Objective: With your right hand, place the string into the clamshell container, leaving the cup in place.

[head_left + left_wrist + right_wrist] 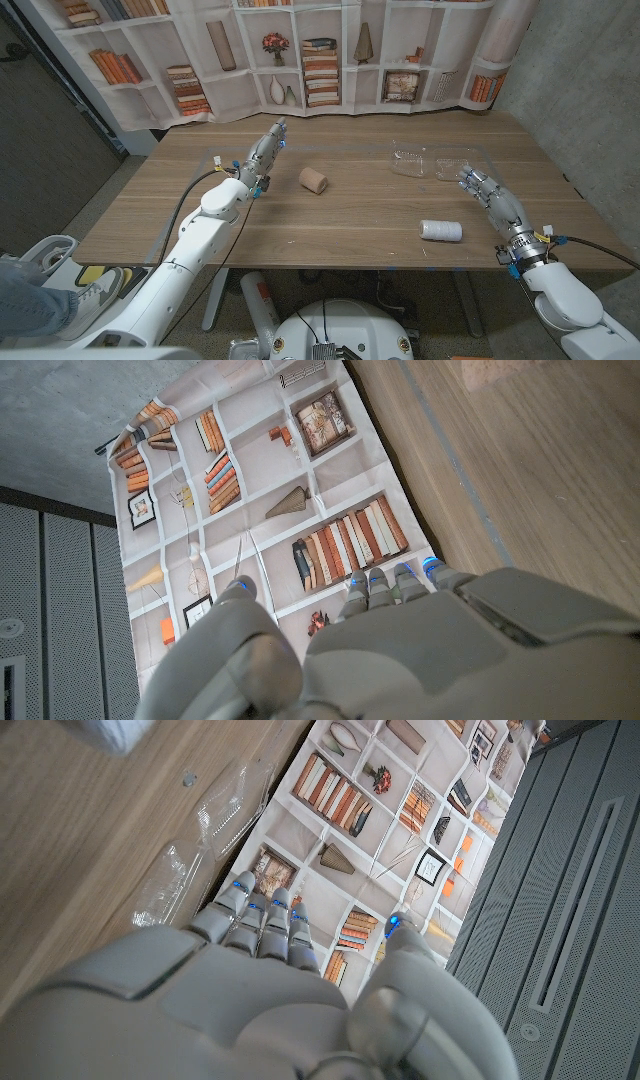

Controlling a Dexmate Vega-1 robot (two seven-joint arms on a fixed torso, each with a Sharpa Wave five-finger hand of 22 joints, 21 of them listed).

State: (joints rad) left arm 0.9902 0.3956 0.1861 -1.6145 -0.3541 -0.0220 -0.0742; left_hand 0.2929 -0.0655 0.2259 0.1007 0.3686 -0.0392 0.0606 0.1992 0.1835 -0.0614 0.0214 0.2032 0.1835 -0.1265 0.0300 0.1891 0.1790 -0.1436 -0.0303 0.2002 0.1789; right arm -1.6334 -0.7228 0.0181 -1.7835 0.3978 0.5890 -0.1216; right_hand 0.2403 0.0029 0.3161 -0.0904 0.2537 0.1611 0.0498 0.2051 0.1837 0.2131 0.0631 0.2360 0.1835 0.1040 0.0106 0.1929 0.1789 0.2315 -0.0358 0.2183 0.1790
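Two hands wait over a wooden table (340, 215) of pale brown planks, its far edge meeting a backdrop (330, 50) printed with white bookshelves holding books, vases and a small bunch of flowers. Grey concrete wall rises to the right of it, and dark ribbed panels show beside the backdrop in the wrist views.

No brand, label or writing can be read anywhere.

At the table's right, the right hand (487, 192) holds nothing, its fingers (262, 910) straight, close together and pointing toward the backdrop. Just beyond and inward of those fingertips lies the clear clamshell container (432, 160), opened out flat on the wood. Nearer the robot than the fingertips, beside the wrist on its inner side, lies the white spool of string (441, 231), on its side and untouched.

Across the table, the left hand (263, 153) is likewise empty, fingers (385, 588) extended side by side toward the backdrop. A tan cup (313, 180) lies tipped over, inward of those fingers and apart from them.
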